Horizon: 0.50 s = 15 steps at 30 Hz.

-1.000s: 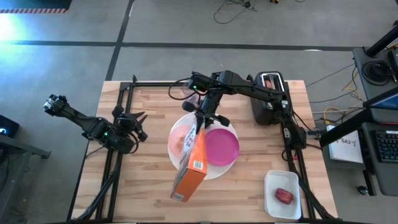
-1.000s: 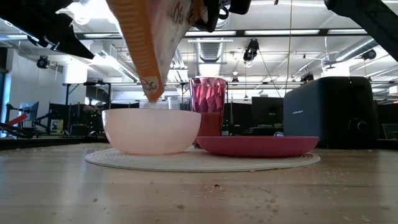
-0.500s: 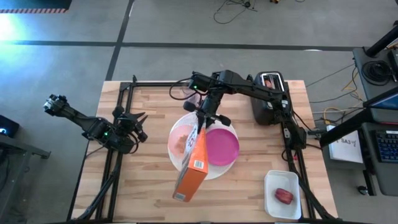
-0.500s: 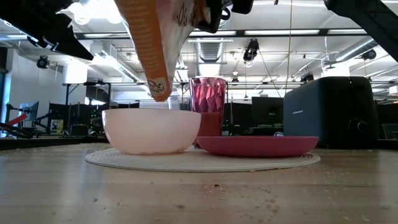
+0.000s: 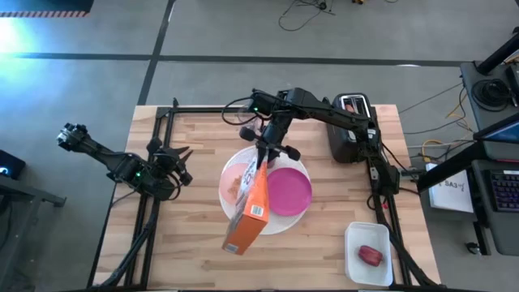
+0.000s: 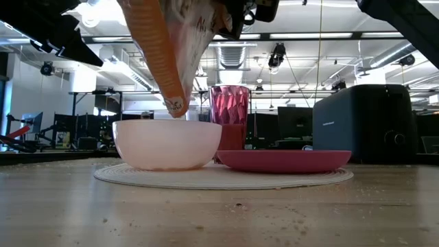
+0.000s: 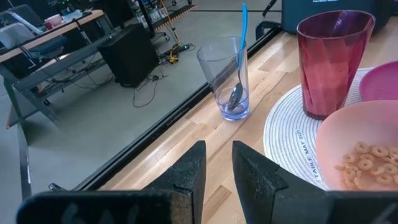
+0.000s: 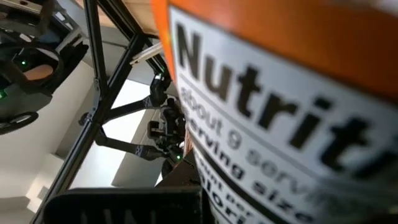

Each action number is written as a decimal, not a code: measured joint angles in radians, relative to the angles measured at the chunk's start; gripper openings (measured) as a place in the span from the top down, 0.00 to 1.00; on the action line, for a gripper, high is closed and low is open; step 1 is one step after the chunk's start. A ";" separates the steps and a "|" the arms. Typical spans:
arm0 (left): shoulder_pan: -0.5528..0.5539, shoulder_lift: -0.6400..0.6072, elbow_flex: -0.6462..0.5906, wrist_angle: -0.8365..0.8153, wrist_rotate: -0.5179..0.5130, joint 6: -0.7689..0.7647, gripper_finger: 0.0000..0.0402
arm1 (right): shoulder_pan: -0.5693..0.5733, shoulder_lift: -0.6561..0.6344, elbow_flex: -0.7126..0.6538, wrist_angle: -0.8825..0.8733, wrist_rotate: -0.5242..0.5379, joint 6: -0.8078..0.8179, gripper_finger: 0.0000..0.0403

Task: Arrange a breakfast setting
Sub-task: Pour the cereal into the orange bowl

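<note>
From above: right gripper [image 5: 264, 159] clamped on an orange cereal box [image 5: 247, 214], tipped over the pink bowl [image 5: 236, 183] on the white table mat; left gripper [image 5: 177, 165] parked well aside.

At table level: box corner [image 6: 175, 103] just over the bowl rim [image 6: 167, 123]. Best kept centred and tilted gently.

From the left wrist: fingers [image 7: 186, 175] nearly together, holding nothing; cereal rings [image 7: 365, 163] already in the bowl, cup [image 7: 332, 61] just behind.

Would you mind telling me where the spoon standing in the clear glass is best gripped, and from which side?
Grip the spoon by its blue handle, coming from above: its bowl sits at the bottom of the clear tumbler, and only the handle leans out past the rim.
</note>
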 joint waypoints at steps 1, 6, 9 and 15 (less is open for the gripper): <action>0.000 0.000 0.000 0.000 0.004 0.000 0.85 | 0.000 0.000 0.000 -0.001 0.000 0.002 0.98; 0.000 0.000 0.000 0.000 0.007 0.000 0.85 | 0.001 0.000 0.000 -0.011 0.001 0.005 0.98; 0.000 0.000 0.000 0.000 0.007 0.000 0.85 | 0.001 0.005 0.000 -0.020 -0.039 0.024 0.98; 0.000 0.000 0.000 0.000 0.009 0.000 0.85 | -0.013 0.006 0.000 -0.020 -0.027 0.010 0.98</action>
